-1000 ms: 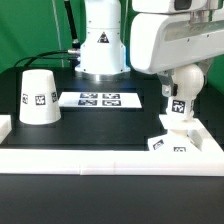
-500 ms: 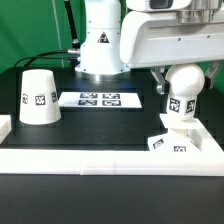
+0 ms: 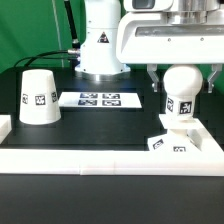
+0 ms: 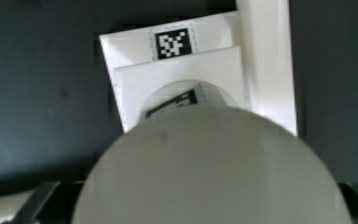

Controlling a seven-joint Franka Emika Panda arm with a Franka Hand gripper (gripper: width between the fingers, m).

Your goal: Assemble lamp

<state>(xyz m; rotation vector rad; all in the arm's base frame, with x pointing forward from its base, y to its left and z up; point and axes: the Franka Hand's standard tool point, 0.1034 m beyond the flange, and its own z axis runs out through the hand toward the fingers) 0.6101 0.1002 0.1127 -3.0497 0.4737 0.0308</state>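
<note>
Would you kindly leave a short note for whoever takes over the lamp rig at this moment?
Gripper: one finger on each side of the bulb head; I cannot tell whether it is clamped.
Bulb: upright, its stem down on the base, at the exterior view's right.
Shade: standing alone at the exterior view's left, beside the marker board.
Done: the bulb is on the base; I cannot tell whether it is fully seated.
Left: confirm the bulb's seating, then fit the shade over it.
</note>
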